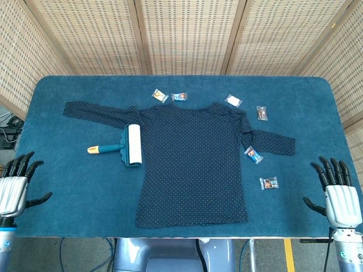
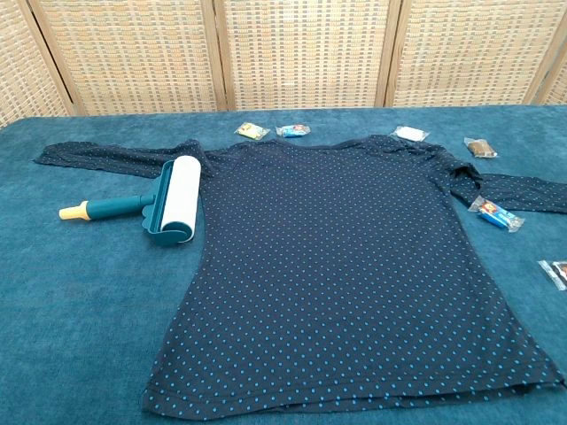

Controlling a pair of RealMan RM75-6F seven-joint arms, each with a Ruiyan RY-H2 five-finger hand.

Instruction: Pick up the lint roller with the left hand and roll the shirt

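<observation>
A dark navy dotted long-sleeved shirt lies flat on the blue table. The lint roller, with a white roll, teal frame and yellow-tipped handle pointing left, rests at the shirt's left edge under the sleeve. My left hand hovers at the table's front left corner, fingers apart and empty, well left of the roller. My right hand sits at the front right corner, also spread and empty. Neither hand shows in the chest view.
Small wrapped snack packets lie around the shirt: two above the collar, one at the right shoulder, one further right, one on the right sleeve, one below it. Wicker screens stand behind the table.
</observation>
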